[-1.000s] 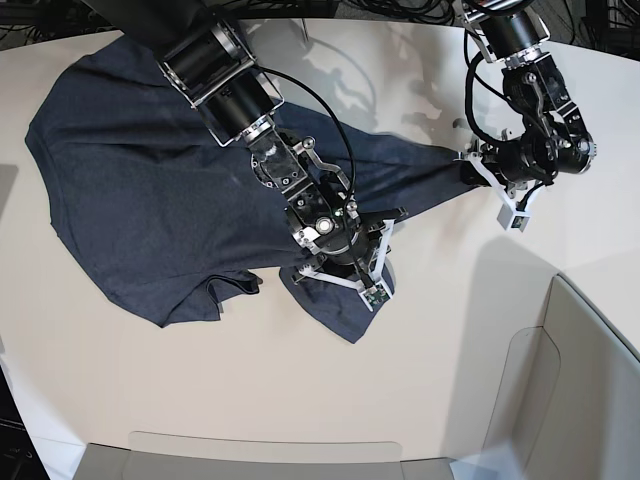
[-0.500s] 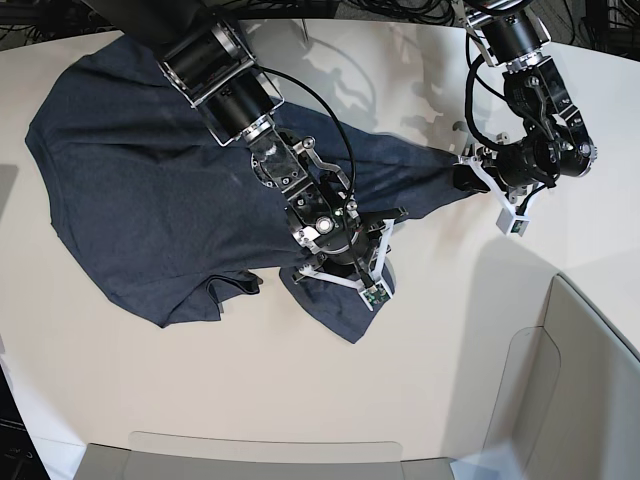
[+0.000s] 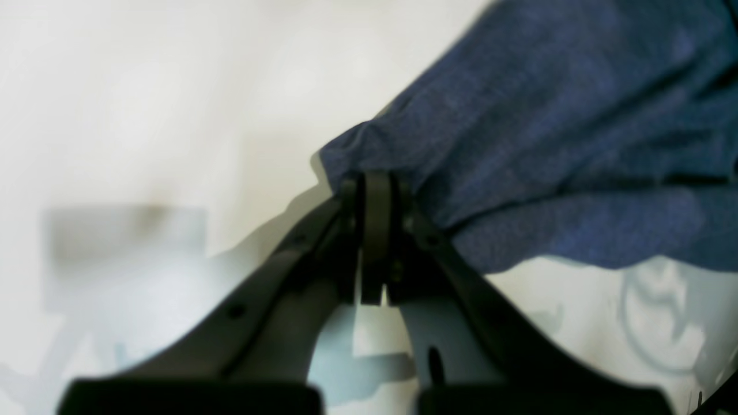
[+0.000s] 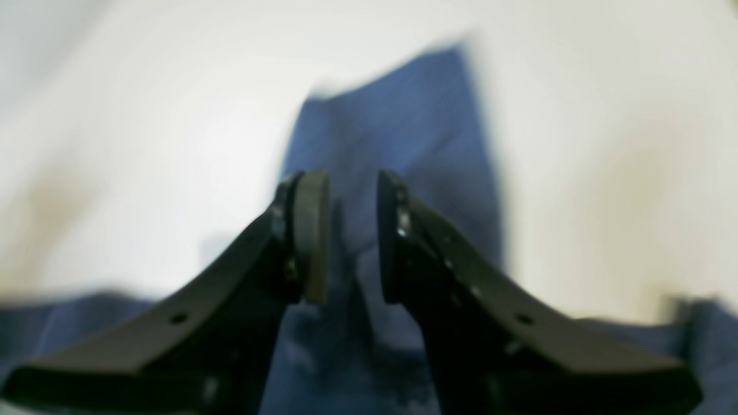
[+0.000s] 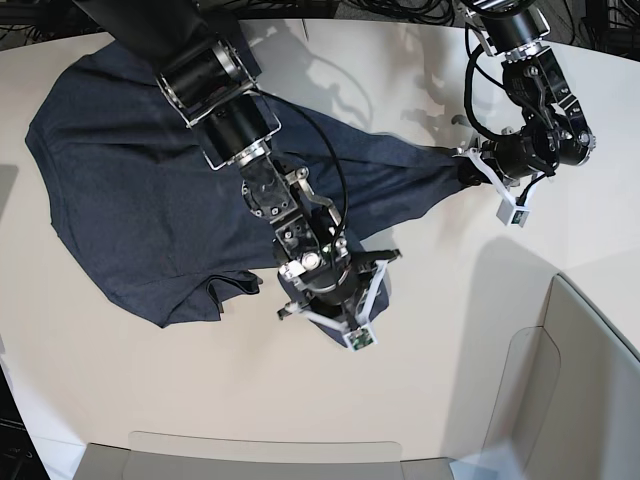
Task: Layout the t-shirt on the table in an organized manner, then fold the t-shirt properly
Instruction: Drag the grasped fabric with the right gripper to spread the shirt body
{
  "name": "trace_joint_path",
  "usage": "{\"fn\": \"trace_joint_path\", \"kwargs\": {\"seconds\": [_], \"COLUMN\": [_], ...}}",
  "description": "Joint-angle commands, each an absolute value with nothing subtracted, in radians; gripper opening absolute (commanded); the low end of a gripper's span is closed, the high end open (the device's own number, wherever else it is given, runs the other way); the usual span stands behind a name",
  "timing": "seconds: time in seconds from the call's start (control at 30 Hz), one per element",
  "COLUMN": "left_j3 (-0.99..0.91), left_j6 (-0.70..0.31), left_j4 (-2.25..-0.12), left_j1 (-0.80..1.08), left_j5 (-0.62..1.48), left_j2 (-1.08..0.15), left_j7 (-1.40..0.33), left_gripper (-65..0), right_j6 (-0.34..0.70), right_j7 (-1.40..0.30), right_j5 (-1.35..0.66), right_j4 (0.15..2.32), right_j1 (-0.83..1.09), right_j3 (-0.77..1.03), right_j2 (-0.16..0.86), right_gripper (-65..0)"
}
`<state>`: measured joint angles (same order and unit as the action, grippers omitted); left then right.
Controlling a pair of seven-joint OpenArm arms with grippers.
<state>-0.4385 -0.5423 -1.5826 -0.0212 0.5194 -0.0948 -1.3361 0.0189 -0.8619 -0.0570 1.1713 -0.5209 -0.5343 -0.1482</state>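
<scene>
The dark navy t-shirt lies crumpled across the left of the off-white table, with one corner drawn out to the right. My left gripper is shut on that corner; in the left wrist view its jaws meet on the cloth edge. My right gripper hovers low over a front flap of the shirt. In the right wrist view its pads stand a narrow gap apart with blue cloth behind them. No lettering shows.
Grey translucent bin walls stand at the right and along the front edge. Black cables hang behind the table's far edge. The right arm's black links cross over the shirt.
The left gripper closed on the shirt's right corner. The right arm moved toward the front edge, along the shirt's front flap.
</scene>
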Motion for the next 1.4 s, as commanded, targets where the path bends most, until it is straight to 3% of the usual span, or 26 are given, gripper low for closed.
{"fn": "trace_joint_path", "kwargs": {"seconds": [0.0, 0.4, 0.63, 0.83, 1.07, 1.37], "left_j3": [-0.435, -0.432, -0.432, -0.432, -0.437, -0.437], "left_j6": [-0.542, -0.542, -0.542, -0.542, -0.542, -0.544], "left_j4": [-1.583, -1.584, -1.584, -1.584, -1.584, -1.638], "left_j1": [-0.004, 0.154, 0.171, 0.170, 0.191, 0.268], "left_j5": [0.476, 0.478, 0.478, 0.478, 0.478, 0.478], "left_j2": [-0.099, -0.147, -0.153, -0.153, -0.173, -0.202], "left_j7": [-1.396, -1.316, -1.297, -1.297, -1.296, -1.207], "left_gripper": [-65.0, -65.0, -65.0, -65.0, -65.0, -65.0], "right_j6": [0.018, 0.018, 0.028, 0.028, 0.028, 0.025], "right_j7": [-0.851, -0.849, -0.690, -0.688, -0.668, -0.636], "right_j5": [-0.058, 0.028, 0.041, 0.041, 0.041, 0.047], "right_j4": [1.188, 1.130, 1.020, 0.990, 0.722, 0.674], "right_j1": [-0.553, -0.613, -0.552, -0.532, -0.610, -0.667], "right_j3": [-0.509, -0.372, -0.381, -0.506, -0.507, -0.509], "right_j2": [-0.157, -0.142, -0.157, -0.157, -0.157, -0.157], "right_gripper": [-52.1, -51.7, -51.6, -51.8, -52.0, -51.8]}}
